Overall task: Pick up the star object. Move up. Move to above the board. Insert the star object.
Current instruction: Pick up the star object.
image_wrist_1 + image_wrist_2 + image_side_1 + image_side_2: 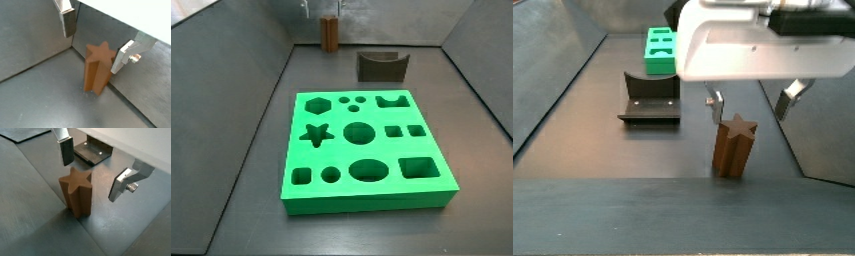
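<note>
Gripper [93,170] hung with fingers wide apart, holding nothing, star object [76,192] stood upright on the floor just below, between the fingers, untouched.

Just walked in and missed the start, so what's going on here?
A Franka arm is going for the star object, a brown ridged column standing upright on the grey floor. The gripper hangs just above it, jaws open, fingers on either side and apart from the wood, so nothing is held yet. The green board lies across the bin with its star cut-out empty. The dark fixture stands between them.
</note>
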Controlling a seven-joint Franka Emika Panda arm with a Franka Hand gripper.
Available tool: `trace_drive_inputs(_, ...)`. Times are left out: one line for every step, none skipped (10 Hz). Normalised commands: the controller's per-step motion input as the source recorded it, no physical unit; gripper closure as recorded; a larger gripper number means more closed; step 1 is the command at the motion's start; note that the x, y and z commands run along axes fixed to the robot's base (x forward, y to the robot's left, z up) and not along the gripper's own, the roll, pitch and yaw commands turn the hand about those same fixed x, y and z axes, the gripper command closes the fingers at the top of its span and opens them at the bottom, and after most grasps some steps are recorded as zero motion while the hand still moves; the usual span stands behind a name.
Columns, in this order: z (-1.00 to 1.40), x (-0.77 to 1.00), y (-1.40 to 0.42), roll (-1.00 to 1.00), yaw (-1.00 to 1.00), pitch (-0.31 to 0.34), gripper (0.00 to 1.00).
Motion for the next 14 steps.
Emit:
trace_drive_inputs(-0.63, 0.22, 0.21, -0.01, 0.01, -0.051, 0.0)
trace_drive_inputs(-0.59, 0.24, 0.35, -0.03, 0.11, -0.051, 0.0)
trace_drive_inputs(-0.44, 0.14, 0.24, -0.03, 0.09, 0.0, 0.0)
trace_drive_inputs(0.0, 0.0, 0.0, -0.01, 0.0, 0.0, 0.0)
trace_drive_inputs(0.0, 0.0, 0.0, 0.0, 0.0, 0.0, 0.0)
trace_drive_inputs(0.0, 0.0, 0.0, 0.0, 0.0, 0.0, 1.0)
trace_drive_inputs(0.0, 0.0, 0.0, 0.0, 0.0, 0.0, 1.0)
trace_drive_inputs(0.0, 0.0, 0.0, 0.0, 0.0, 0.0, 1.0)
trace_drive_inputs(0.0, 0.0, 0.0, 0.0, 0.0, 0.0, 1.0)
trace_drive_inputs(0.0, 0.0, 0.0, 0.0, 0.0, 0.0, 1.0)
trace_drive_inputs(0.0, 0.0, 0.0, 0.0, 0.0, 0.0, 1.0)
trace_drive_inputs(0.0, 0.0, 0.0, 0.0, 0.0, 0.0, 1.0)
trace_drive_inputs(0.0, 0.0, 0.0, 0.0, 0.0, 0.0, 1.0)
trace_drive_inputs(0.0, 0.0, 0.0, 0.0, 0.0, 0.0, 1.0)
